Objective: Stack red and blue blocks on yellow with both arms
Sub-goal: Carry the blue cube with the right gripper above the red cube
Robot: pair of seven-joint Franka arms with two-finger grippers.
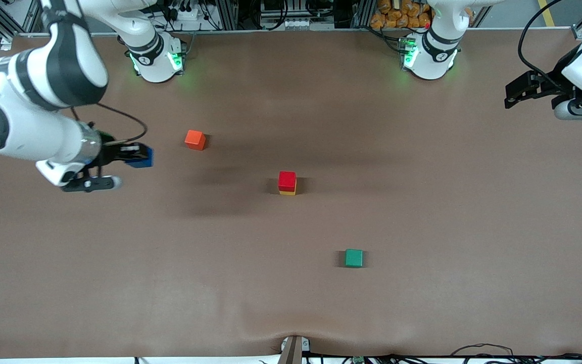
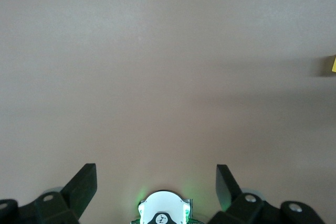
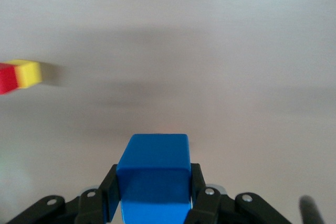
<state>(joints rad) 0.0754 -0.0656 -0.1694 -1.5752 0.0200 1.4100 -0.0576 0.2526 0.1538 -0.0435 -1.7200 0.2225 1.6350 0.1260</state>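
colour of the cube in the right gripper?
Deep blue. The blue cube sits clamped in the right gripper; the right wrist view shows it best.

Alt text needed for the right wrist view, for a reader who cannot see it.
The right hand grips the blue block between its fingers, above bare brown table. Farther off, the red block and yellow block show together at the picture's edge.

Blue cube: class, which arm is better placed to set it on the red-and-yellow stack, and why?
The right arm: its tool already grips the blue cube. The left tool is open, empty, far from the red cube on yellow.
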